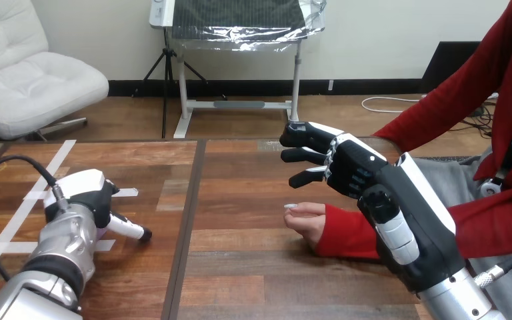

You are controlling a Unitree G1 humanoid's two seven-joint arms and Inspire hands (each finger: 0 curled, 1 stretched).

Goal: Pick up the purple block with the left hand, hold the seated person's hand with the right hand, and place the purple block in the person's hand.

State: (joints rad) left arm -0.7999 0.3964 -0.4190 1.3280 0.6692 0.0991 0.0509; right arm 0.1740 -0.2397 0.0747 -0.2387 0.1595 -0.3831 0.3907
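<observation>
Head view. The left hand (92, 192) is down on the table (240, 280), on the left side, with its white back towards me. From this angle I cannot tell whether it is spread or closed, or whether it grips anything.

Block (101, 235): I see only a pale purple sliver, tucked under the left hand on its near side, close to the wrist. The rest is hidden. I cannot tell whether it rests on the wood or is lifted off it. White tape (15, 220) strips run across the table beside and under that hand.

The right hand (357, 170) is raised over the right part of the table. Its fingers (307, 157) are nearly straight, a little apart, and point left. The thumb sits lower and nearer to me. This hand is spread and empty.

The person's hand (305, 217) lies on the table, coming in from the right, with a red sleeve (343, 233) down to the wrist. Its fingers are loosely curled. It sits below the right hand's fingers, with bare wood showing between the two, so I log them as apart. Nearer the wrist, the right hand overlaps the sleeve in my view, and I cannot tell whether they touch there.

The left hand and the person's hand are well apart. A dark seam (190, 220) in the table runs between them.
</observation>
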